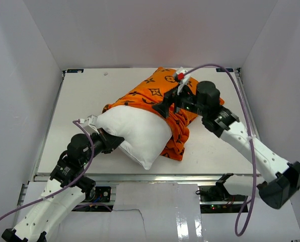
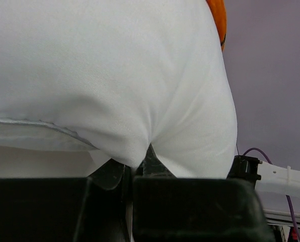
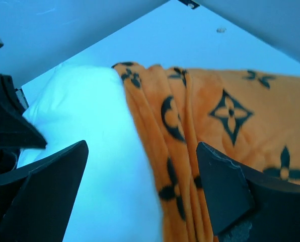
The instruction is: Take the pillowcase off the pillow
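A plump white pillow (image 2: pixel 104 75) fills most of the view, from 9 o'clock across to 2 o'clock. At 6 o'clock the left gripper (image 2: pixel 140 166) — black, blurred, very close to the lens — is closed on a pucker of the pillow's fabric, with creases fanning up from the pinch. A sliver of orange pillowcase (image 2: pixel 218 20) shows at 1 o'clock. At 4 o'clock the white right arm carries a purple cable (image 2: pixel 255 150) — behind it, a plain greyish wall (image 2: pixel 276 75).
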Action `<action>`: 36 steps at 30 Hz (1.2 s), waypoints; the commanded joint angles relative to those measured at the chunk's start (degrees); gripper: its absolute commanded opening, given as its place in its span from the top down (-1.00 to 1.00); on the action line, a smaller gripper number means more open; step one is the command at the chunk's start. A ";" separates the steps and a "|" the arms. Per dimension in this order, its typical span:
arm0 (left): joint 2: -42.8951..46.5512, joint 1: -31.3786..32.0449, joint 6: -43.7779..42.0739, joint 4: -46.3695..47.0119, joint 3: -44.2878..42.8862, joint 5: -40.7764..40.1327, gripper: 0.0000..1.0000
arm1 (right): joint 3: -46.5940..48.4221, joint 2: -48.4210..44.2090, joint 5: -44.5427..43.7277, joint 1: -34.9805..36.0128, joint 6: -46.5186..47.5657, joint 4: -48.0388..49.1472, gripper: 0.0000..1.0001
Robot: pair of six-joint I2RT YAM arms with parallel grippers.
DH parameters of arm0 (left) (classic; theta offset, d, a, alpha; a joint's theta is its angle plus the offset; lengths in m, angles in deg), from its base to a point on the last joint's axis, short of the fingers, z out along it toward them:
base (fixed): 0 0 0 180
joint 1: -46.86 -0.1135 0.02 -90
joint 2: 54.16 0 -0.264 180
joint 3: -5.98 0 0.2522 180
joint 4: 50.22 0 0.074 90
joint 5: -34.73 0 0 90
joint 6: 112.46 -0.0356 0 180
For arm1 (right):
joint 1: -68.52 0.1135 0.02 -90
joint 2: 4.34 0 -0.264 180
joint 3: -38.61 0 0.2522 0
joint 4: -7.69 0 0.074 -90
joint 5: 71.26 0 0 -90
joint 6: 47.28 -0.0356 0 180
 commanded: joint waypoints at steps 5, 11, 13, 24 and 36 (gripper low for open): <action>1.58 -0.21 0.85 6.10 0.40 2.75 1.00 | 12.87 19.15 8.51 2.14 12.56 3.01 -0.88; 1.31 -0.21 0.15 6.10 0.05 3.02 1.00 | 18.49 29.44 7.98 3.81 14.32 4.07 -0.83; 1.31 -0.21 0.06 6.10 -0.22 3.02 1.00 | 20.16 31.83 9.65 3.81 14.24 5.12 -0.81; 3.77 -0.21 0.94 1.97 -9.70 1.62 1.00 | 26.75 42.29 -10.37 0.13 13.44 7.94 0.49; 10.71 -0.29 1.11 -12.43 -19.02 -16.04 1.00 | 29.41 48.27 -23.40 -12.61 1.10 5.48 0.85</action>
